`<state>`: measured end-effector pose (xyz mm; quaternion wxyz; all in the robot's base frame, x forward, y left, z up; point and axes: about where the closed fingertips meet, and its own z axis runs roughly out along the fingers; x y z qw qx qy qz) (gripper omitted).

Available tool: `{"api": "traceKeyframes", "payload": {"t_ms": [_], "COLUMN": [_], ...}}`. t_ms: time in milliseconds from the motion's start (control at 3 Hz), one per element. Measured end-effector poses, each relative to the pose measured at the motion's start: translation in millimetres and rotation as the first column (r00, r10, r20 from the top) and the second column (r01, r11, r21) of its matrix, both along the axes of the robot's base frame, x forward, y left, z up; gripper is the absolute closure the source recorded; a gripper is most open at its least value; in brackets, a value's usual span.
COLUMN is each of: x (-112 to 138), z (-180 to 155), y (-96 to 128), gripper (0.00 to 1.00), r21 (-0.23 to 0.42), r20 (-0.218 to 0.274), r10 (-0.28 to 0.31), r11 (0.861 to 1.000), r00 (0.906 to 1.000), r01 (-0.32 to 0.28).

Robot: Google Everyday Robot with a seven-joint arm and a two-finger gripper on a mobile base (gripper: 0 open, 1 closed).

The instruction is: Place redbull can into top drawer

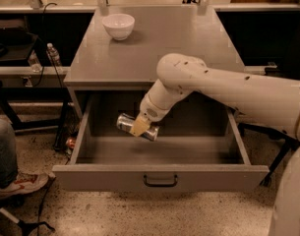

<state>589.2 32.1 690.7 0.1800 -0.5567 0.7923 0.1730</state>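
The redbull can (pixel 125 123) is held tight by the gripper (pixel 139 127), lying sideways, just above the floor of the open top drawer (pixel 100 177).

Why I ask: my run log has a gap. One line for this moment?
gripper: inside open top drawer, shut on redbull can | can: sideways | white bowl: on cabinet top
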Motion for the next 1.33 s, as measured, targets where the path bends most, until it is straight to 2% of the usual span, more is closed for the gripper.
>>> {"api": "traceKeyframes", "payload": {"t_ms": [333,667,1333], "x": [-2.0,-4.2,-9.4], "z": [-13.3,-17.3,-17.9], "y": [1.3,-4.1,-12.3], "gripper": [1.00,0.74,0.28], "r21": [0.017,0.043,0.052], "r20": [-0.031,-0.041,-0.046], "r10": [-0.044,-0.081,-0.105], "r11": [0.999,0.996,0.993], "r00": [0.9986,0.9958,0.9935], "r01": [0.044,0.083,0.107]}}
